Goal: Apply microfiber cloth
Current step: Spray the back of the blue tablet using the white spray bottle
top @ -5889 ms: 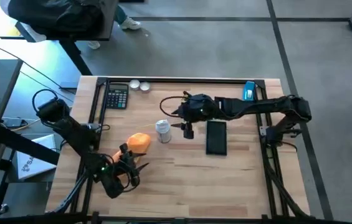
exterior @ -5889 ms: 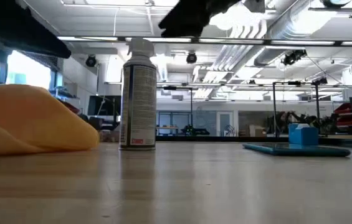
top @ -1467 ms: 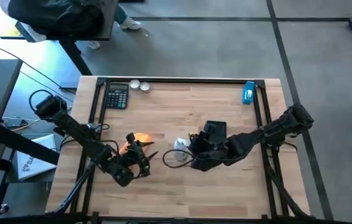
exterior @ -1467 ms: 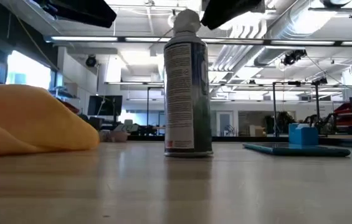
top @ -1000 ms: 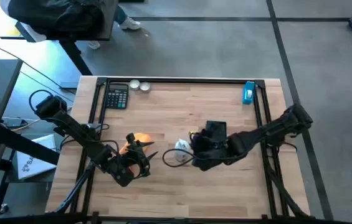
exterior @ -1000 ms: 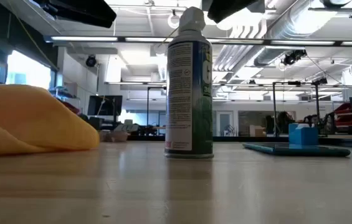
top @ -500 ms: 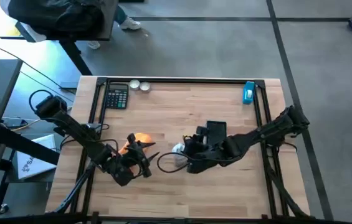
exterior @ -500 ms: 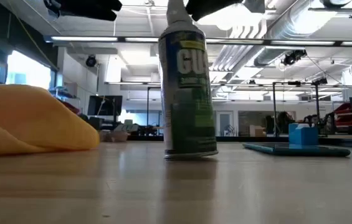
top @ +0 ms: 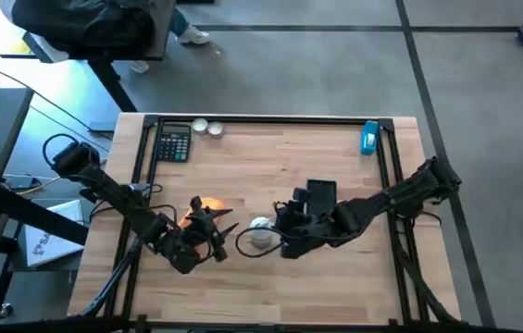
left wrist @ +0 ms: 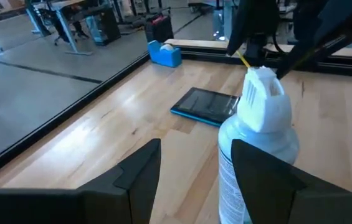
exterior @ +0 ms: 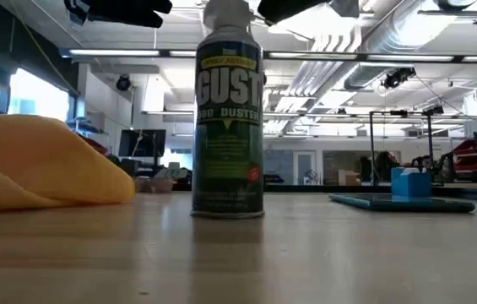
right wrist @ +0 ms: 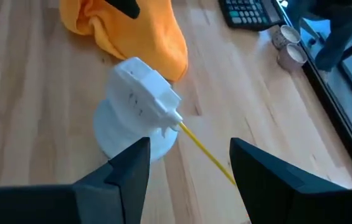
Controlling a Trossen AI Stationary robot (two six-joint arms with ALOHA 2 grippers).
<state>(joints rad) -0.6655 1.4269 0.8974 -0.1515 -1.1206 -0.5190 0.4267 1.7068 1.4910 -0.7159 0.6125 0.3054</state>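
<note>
The orange microfiber cloth (top: pixel 207 205) lies crumpled on the table's left half, also showing in the low view (exterior: pixel 44 165) and the right wrist view (right wrist: pixel 129 31). My left gripper (top: pixel 213 233) hovers open just near and right of it, its fingers (left wrist: pixel 191 171) pointing toward a spray can (top: pixel 259 231). The can (exterior: pixel 228 127) stands upright on its base, with a white nozzle (right wrist: pixel 143 93) and a yellow straw. My right gripper (top: pixel 282 231) is open close to the can's right side, above its top. My right gripper stands open right behind the can's white nozzle (right wrist: pixel 157 102), coming from the table's right. One finger (right wrist: pixel 126 177) overlaps the can's rim in its wrist view. Whether it touches the can, I cannot tell.
A dark flat device (top: pixel 321 196) lies right of centre. A calculator (top: pixel 174 143) and two small round things (top: pixel 207 127) sit at the far left, a blue object (top: pixel 370 137) at the far right. The table's near half is bare wood.
The spray can has slid toward the table's left and near edges and turned about, so its label now faces the near side; it stays upright. My right gripper has gone toward the left along with it.
</note>
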